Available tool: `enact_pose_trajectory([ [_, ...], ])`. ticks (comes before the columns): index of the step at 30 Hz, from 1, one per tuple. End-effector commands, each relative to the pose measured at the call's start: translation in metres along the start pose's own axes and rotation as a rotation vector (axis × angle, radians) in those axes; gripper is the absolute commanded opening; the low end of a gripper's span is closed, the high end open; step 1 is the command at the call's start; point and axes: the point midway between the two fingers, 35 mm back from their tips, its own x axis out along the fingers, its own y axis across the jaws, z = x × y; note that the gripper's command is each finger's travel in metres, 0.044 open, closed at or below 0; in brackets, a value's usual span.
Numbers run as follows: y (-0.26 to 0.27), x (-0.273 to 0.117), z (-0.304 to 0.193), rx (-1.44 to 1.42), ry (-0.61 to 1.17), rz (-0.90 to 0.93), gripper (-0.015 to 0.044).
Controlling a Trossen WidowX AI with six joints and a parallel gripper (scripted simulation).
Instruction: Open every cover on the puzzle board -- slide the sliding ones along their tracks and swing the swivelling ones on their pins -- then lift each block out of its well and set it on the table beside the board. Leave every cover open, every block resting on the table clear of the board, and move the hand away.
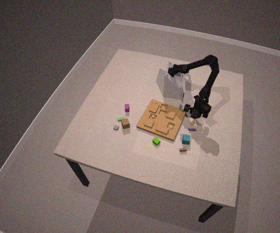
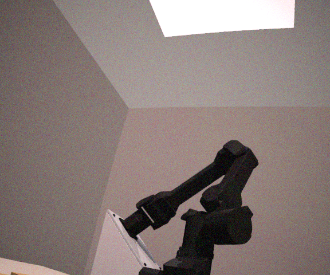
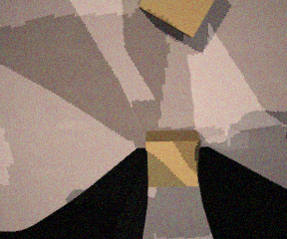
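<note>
Top looks steeply down; exterior faces upward (wrist, close downward).

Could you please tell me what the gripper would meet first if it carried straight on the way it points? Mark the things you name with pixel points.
Probably the bare tabletop (image 1: 97,100) (image 3: 29,110), though its height above is unclear.
</note>
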Motion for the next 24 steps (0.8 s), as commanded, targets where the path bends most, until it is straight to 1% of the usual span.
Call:
enact_pose_trajectory([
  [1,-0.003,0.006,-0.001,0.008,-0.002,-0.005,0.008],
  [2,-0.003,0.006,-0.001,0.008,-0.002,-0.005,0.008],
  [15,0.0,0.002,-0.001,0.0,0.001,-0.001,0.0421],
  [16,0.0,0.0,0.0,0.001,0.001,-0.001,0.044],
  [24,0.0,-0.026,0.002,0.002,-0.001,-0.005,0.044],
])
